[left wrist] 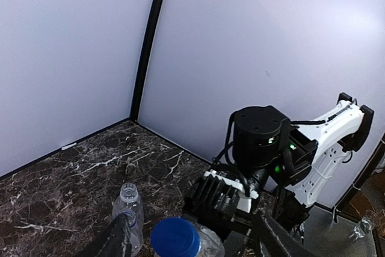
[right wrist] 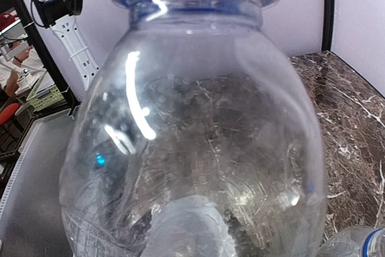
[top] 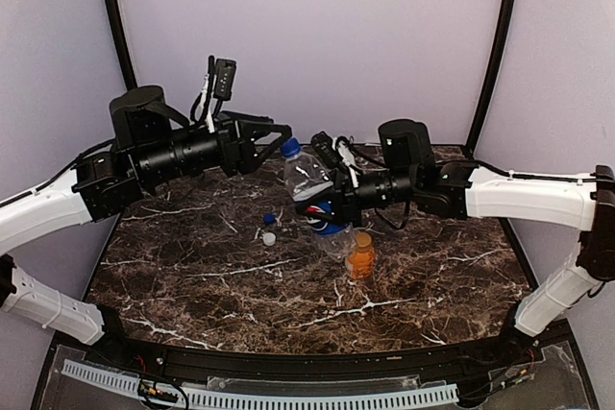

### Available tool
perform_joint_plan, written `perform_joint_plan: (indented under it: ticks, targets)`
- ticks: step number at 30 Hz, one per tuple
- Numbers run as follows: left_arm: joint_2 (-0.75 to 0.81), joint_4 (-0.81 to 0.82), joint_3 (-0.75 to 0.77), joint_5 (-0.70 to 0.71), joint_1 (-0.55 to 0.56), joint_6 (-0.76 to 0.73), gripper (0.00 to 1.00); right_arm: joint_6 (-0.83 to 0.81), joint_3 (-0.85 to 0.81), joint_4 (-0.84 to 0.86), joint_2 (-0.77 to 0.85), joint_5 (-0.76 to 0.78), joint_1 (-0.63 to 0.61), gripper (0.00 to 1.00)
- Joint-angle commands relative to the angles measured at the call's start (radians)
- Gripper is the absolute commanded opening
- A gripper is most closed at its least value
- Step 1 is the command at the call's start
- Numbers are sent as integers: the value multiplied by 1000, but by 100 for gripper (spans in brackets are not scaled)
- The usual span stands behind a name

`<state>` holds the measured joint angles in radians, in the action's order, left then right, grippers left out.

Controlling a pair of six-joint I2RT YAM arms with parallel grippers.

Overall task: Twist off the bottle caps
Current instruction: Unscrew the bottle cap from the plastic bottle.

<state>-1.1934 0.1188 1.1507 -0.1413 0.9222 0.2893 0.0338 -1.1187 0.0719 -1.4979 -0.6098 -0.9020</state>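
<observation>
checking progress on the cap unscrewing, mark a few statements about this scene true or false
1. The round blue plastic screw cap sits on the clear plastic Pepsi bottle. True.
2. The right gripper grips that bottle. True.
3. The left gripper is clamped shut on the blue cap. False: its fingers stand apart on either side of the cap.
4. The short orange plastic bottle lies on its side. False: it stands upright on the dark marble table.
5. A small loose blue cap and a small loose white cap lie on the table. True.
</observation>
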Motion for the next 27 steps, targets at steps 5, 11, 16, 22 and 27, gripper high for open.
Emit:
perform_joint_plan:
  ticks: [5, 11, 16, 22, 27]
  targets:
    - [65, -35, 37, -309, -26, -168, 73, -28, -5, 29, -8, -267, 0, 6]
    - [40, -31, 61, -464, -36, -188, 70, -28, -46, -2, -34, -365, -11, 6]
    - [7, -30, 84, -508, -42, -187, 65, -28, -60, -4, -36, -391, -23, 6]
    - [-14, -22, 85, -526, -49, -184, 58, -28, -76, -14, -35, -409, -39, 6]
    - [-25, -12, 83, -544, -52, -176, 50, -28, -83, -21, -33, -410, -44, 6]
